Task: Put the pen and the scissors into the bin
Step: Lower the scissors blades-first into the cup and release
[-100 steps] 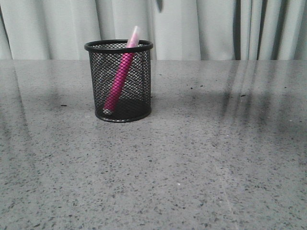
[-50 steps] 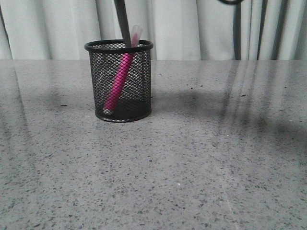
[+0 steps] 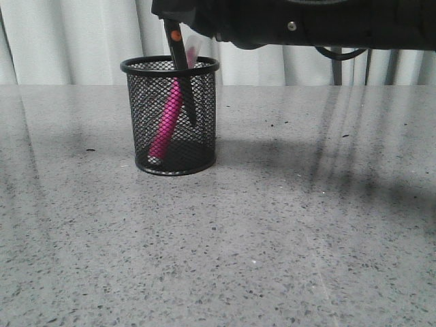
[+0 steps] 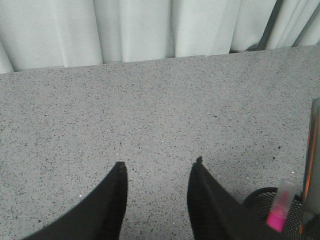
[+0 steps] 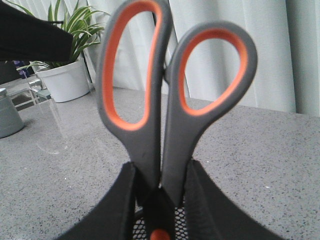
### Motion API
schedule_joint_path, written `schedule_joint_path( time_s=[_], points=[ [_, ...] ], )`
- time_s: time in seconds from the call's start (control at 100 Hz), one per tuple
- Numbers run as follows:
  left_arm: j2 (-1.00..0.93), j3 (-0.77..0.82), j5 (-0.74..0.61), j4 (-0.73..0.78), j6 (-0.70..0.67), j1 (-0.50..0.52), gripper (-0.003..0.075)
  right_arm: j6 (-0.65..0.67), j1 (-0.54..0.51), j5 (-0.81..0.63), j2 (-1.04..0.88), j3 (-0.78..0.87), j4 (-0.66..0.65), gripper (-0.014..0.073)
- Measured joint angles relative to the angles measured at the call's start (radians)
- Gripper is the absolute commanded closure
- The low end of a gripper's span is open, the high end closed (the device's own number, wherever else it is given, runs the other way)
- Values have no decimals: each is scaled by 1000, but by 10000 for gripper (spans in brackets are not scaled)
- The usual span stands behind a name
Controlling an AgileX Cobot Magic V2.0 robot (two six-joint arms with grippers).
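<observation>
The black wire-mesh bin point(image 3: 142, 116) stands on the table, left of centre. The magenta pen point(image 3: 167, 122) leans inside it, its pale cap at the rim. My right gripper point(image 5: 160, 167) is shut on the scissors point(image 5: 172, 110) just below the orange-lined handles and holds them blades-down. In the front view the scissors point(image 3: 184, 75) reach into the bin, orange pivot screw above the rim, beside the pen. My left gripper point(image 4: 158, 167) is open and empty above the table; the bin's rim point(image 4: 260, 197) and the pen point(image 4: 277, 212) show beside it.
The right arm point(image 3: 306, 24) stretches across the top of the front view above the bin. Grey curtains hang behind the speckled grey table point(image 3: 272, 225). A potted plant point(image 5: 65, 70) and a grey container point(image 5: 7, 112) stand far off.
The right arm has come down into the front view. The scissors have dropped from above the rim to blades inside the bin. The pen and bin have not moved.
</observation>
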Motion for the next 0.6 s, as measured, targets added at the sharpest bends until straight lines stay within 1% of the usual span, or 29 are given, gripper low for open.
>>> schedule_joint_path(
  time_s=[0.6],
  points=[
    [0, 0, 0, -2, 0, 0, 457, -1, 0, -41, 0, 15, 15, 666]
  ],
)
